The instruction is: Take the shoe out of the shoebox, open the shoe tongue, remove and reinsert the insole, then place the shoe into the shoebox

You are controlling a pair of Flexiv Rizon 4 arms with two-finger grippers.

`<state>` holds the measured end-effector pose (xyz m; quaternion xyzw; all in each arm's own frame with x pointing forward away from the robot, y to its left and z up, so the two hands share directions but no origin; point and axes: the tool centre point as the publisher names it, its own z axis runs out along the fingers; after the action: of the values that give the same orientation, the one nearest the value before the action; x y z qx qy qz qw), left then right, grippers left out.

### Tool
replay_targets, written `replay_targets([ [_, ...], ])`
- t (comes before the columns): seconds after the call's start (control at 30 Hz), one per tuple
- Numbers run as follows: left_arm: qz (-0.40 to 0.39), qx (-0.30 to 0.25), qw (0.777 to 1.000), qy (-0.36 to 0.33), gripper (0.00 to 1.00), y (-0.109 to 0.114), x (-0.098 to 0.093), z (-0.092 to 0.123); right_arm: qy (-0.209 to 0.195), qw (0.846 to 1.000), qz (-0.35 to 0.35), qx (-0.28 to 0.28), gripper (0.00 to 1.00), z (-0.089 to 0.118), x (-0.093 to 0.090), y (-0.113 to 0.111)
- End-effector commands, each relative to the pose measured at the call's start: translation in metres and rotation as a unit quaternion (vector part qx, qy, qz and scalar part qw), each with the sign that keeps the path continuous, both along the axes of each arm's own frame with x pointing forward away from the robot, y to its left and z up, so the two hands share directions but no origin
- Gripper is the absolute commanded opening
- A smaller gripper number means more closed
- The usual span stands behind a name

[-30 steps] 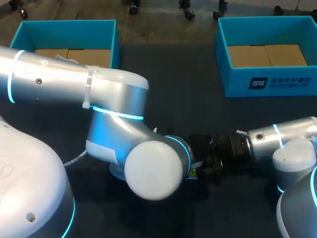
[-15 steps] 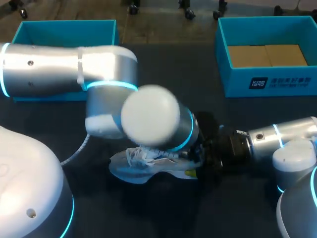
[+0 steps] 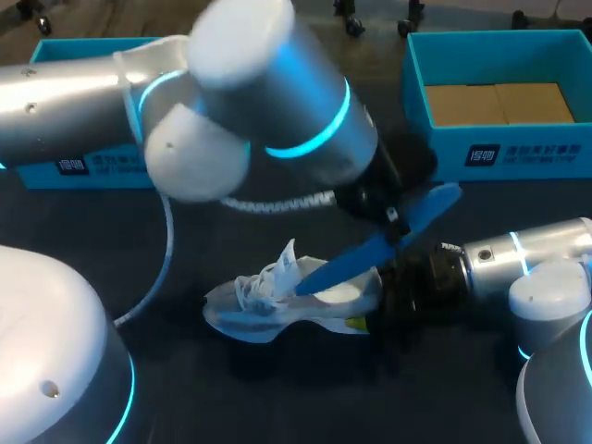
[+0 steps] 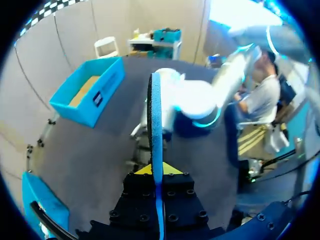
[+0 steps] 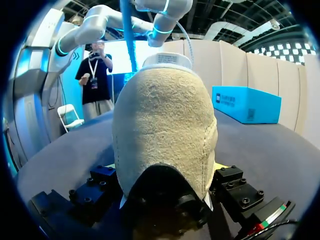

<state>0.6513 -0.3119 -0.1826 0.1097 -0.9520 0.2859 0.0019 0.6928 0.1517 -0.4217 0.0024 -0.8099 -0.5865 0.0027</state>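
Note:
A white lace-up shoe [image 3: 277, 301] stands upright on the dark table, tongue raised. My right gripper [image 3: 384, 301] grips its heel; in the right wrist view the beige heel [image 5: 165, 120] fills the gap between the fingers [image 5: 235, 192]. A blue insole [image 3: 388, 236] slants up out of the shoe's opening, and my left gripper [image 3: 393, 215] is shut on its upper part. In the left wrist view the insole [image 4: 156, 125] stands edge-on between the yellow tips of that gripper [image 4: 156, 169]. The insole [image 5: 129, 30] also rises behind the heel in the right wrist view.
Two open teal shoeboxes stand at the back: one at the left [image 3: 83, 165] partly behind my left arm, one at the right [image 3: 499, 148] with brown cardboard inside. The right box [image 4: 92, 92] lies ahead of the left gripper. Dark tabletop lies in front of the shoe.
My left arm has swung upward and back, drawing the blue insole up out of the shoe and uncovering the shoe. The right arm has kept still at the heel.

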Motion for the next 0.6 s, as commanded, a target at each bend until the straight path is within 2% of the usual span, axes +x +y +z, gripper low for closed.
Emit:
replay_targets([
  [0.03,-0.053,-0.047,0.995,0.072,0.00,0.012,-0.010,0.039,-0.001,1.000,-0.001,-0.001,0.00,-0.003,-0.003,0.001],
  [0.17,-0.076,-0.088,0.989,0.092,0.00,0.011,-0.021,0.075,-0.001,1.000,-0.001,-0.001,0.00,-0.003,-0.003,0.001],
  [0.2,-0.084,-0.102,0.986,0.097,0.00,0.011,-0.024,0.092,-0.001,1.000,-0.001,-0.001,0.00,-0.003,-0.003,0.001],
  [0.6,-0.084,-0.102,0.986,0.097,0.00,0.011,-0.024,0.092,-0.001,1.000,-0.001,-0.001,0.00,-0.003,-0.003,0.001],
])
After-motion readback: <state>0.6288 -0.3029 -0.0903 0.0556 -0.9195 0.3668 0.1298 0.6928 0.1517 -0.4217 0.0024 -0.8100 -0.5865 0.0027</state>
